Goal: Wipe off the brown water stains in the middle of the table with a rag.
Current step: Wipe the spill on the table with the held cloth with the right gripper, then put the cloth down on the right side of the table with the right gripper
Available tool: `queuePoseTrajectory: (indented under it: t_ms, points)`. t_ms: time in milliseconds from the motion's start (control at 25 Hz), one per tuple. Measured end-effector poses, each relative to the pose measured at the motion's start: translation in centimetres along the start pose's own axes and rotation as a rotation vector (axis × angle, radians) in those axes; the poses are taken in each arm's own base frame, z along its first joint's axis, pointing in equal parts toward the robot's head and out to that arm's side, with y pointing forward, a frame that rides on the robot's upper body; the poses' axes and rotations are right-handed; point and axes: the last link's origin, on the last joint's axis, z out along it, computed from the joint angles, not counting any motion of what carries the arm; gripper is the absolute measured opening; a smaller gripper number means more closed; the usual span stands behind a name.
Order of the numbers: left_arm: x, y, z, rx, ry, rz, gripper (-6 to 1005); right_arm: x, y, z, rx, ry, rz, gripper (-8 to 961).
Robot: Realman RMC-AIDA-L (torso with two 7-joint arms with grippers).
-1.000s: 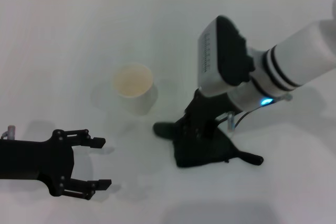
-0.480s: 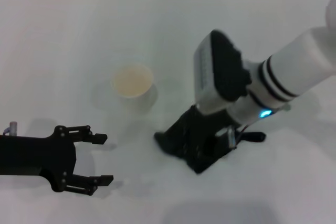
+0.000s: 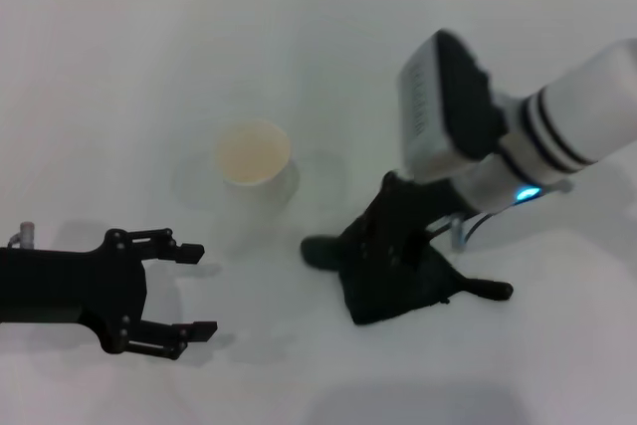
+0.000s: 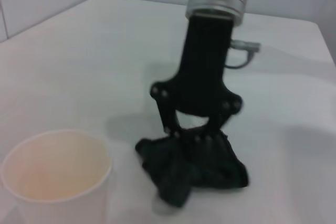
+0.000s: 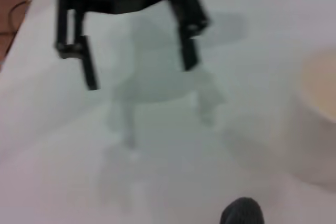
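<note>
A smooth, plain white counter (image 3: 119,67) fills the head view. Near its middle lies the rag (image 3: 393,281), a soft, crumpled black cloth, roughly triangular, with a thin tail trailing from one corner. The right gripper (image 3: 390,246) points down at a slant into it, its black jaws closed on the bunched top of the cloth and pressing it to the counter. Above the jaws rises a glossy white arm segment with black bands and a small blue light.

Just beside the rag, on the side away from its tail, stands a paper cup (image 3: 254,161), cream-tinted, round, open at the top, apart from the cloth.

The left gripper (image 3: 179,291) hovers low, well apart from the rag and near the cup. Its thin black jaws are spread wide and hold nothing.

The left wrist view adds a side-on look: the right gripper (image 4: 195,132) shows as a matte black bracket with rivets, its tips sunk in the folds of the rag (image 4: 191,166), and the cup (image 4: 58,169) shows a thin rolled rim.

The right wrist view shows the left gripper (image 5: 134,61) from the front, jaws parted over its own pale shadow, a blurred edge of the cup (image 5: 317,124), and one rounded black corner of the rag (image 5: 241,213).

The brown stain cannot be made out in any view.
</note>
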Motion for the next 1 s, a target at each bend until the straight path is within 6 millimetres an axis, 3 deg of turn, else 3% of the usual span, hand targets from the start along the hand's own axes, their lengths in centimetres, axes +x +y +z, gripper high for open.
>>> queuePoseTrajectory:
  t_ms: [120, 640, 1000]
  points:
    - [0.1, -0.1, 0.1, 0.001, 0.002, 0.004, 875, 1.1, -0.6, -1.6, 0.005, -0.038, 0.022, 58]
    - [0.6, -0.6, 0.5, 0.021, 0.012, 0.013, 875, 5.1, -2.1, -5.5, 0.070, -0.017, 0.107, 61]
    - [1.2, -0.8, 1.1, 0.023, 0.029, 0.019, 875, 6.3, -1.1, -7.0, 0.002, -0.058, 0.090, 63]
